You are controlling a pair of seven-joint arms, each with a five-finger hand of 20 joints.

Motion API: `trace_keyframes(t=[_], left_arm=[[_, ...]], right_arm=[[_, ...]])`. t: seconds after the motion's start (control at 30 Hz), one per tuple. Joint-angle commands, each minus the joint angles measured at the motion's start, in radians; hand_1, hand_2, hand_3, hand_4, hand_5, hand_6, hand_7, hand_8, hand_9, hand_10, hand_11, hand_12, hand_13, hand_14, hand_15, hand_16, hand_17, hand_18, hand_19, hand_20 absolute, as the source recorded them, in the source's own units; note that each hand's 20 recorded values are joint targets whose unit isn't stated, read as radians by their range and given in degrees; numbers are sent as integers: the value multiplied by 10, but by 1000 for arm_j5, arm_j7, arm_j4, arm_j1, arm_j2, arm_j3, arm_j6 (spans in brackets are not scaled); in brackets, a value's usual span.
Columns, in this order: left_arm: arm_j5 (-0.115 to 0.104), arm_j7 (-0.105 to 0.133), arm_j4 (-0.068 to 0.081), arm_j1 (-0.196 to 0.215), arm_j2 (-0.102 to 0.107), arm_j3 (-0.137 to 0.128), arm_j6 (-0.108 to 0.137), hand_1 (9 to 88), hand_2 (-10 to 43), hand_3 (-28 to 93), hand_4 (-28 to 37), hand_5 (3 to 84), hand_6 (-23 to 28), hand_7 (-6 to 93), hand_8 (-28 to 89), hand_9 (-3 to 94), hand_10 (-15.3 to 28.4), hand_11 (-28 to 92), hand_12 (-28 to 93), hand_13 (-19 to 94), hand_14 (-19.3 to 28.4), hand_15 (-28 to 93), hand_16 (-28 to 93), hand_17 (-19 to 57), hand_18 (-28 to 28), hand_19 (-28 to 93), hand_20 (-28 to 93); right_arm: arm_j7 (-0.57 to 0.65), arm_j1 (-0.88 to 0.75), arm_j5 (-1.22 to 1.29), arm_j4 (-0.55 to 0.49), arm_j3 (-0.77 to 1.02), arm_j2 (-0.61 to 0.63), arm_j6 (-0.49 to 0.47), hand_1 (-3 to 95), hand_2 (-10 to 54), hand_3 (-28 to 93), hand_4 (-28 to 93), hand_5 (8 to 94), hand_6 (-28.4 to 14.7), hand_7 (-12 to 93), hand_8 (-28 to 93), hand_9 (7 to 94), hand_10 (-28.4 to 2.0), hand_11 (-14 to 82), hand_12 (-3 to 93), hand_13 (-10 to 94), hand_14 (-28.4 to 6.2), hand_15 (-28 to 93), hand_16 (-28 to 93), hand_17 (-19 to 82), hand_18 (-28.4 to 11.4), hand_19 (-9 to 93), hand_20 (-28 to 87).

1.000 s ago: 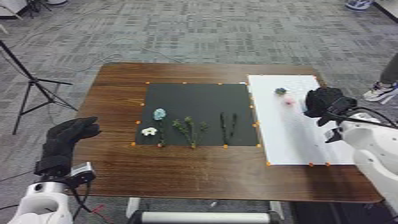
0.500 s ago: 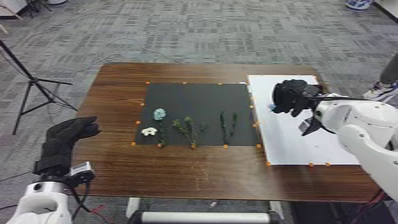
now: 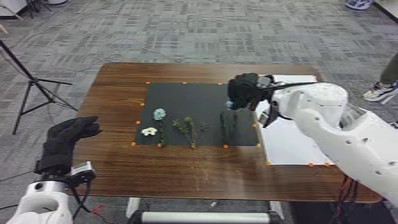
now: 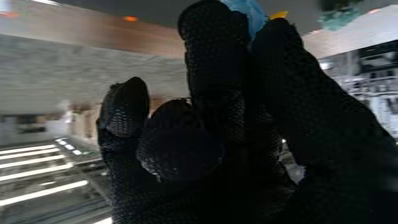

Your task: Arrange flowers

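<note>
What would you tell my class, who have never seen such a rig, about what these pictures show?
This is a robot with two white arms and black-gloved hands. The head view looks down from its head; the right wrist view comes from a camera on its right wrist, so that glove looms large.

On the brown table is a dark mat with a pale blue flower, a white flower, green sprigs and dark stems. A white sheet lies to the right.

The right hand pinches something blue, probably a flower. The left hand, nearly closed, is by the table's left edge.
</note>
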Motion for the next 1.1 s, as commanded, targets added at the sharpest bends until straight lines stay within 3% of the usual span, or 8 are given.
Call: trace_keyframes(t=[0.03, 0.3, 0.33, 0.43, 0.57, 0.8, 1.1], left_arm=[[-4, -2, 1, -6, 7, 4, -14, 344, 85, 671, -227, 555, 20, 241, -85, 575, 132, 294, 141, 460, 175, 449, -16, 54, 143, 263, 250], [-9, 3, 9, -14, 11, 15, -21, 344, 86, 671, -228, 555, 19, 241, -85, 574, 133, 294, 141, 460, 175, 449, -15, 55, 143, 264, 250], [-1, -11, 17, -39, 12, 27, -17, 343, 85, 671, -228, 555, 19, 242, -85, 574, 133, 294, 141, 460, 175, 449, -15, 55, 143, 264, 250], [-3, -7, 15, -34, 13, 23, -23, 343, 86, 671, -228, 555, 20, 242, -85, 575, 133, 294, 141, 460, 175, 449, -15, 55, 143, 264, 250], [0, -18, 24, -63, 15, 40, -17, 343, 86, 670, -228, 555, 20, 241, -85, 575, 133, 294, 141, 459, 175, 448, -15, 55, 142, 263, 250], [-8, -2, 20, -44, 12, 37, -25, 343, 86, 671, -227, 555, 20, 242, -86, 575, 133, 294, 141, 460, 175, 449, -15, 55, 143, 263, 250], [-6, -5, 23, -51, 10, 44, -32, 344, 87, 671, -228, 555, 20, 241, -85, 575, 132, 294, 141, 459, 175, 448, -15, 55, 142, 263, 250]], right_arm=[[-36, 53, -57, 53, -49, -148, -6, 544, -91, 634, -244, 762, 45, 326, 17, 899, -68, 170, 277, 811, -61, 768, 297, 406, -217, 786, 471], [-60, 58, -115, 141, -65, -265, -3, 547, -89, 627, -247, 760, 44, 329, 13, 895, -66, 158, 273, 810, -60, 771, 297, 406, -217, 788, 472], [-85, 68, -135, 182, -54, -295, -4, 548, -87, 626, -247, 760, 44, 330, 13, 895, -66, 156, 273, 810, -60, 772, 297, 406, -217, 788, 472], [-84, 73, -160, 204, -55, -327, -3, 549, -85, 624, -249, 757, 45, 333, 13, 893, -66, 153, 273, 809, -61, 774, 297, 405, -217, 789, 472], [-117, 84, -218, 271, -29, -391, -15, 548, -84, 623, -248, 756, 45, 334, 11, 891, -65, 150, 274, 807, -61, 778, 298, 405, -217, 789, 473], [-89, 60, -235, 278, -40, -414, -13, 547, -81, 623, -249, 751, 48, 339, 8, 889, -65, 146, 274, 805, -61, 780, 299, 405, -217, 789, 474], [-99, 38, -271, 298, -39, -454, 5, 548, -79, 622, -250, 748, 49, 344, 5, 888, -64, 146, 272, 805, -62, 783, 299, 404, -217, 789, 474]])
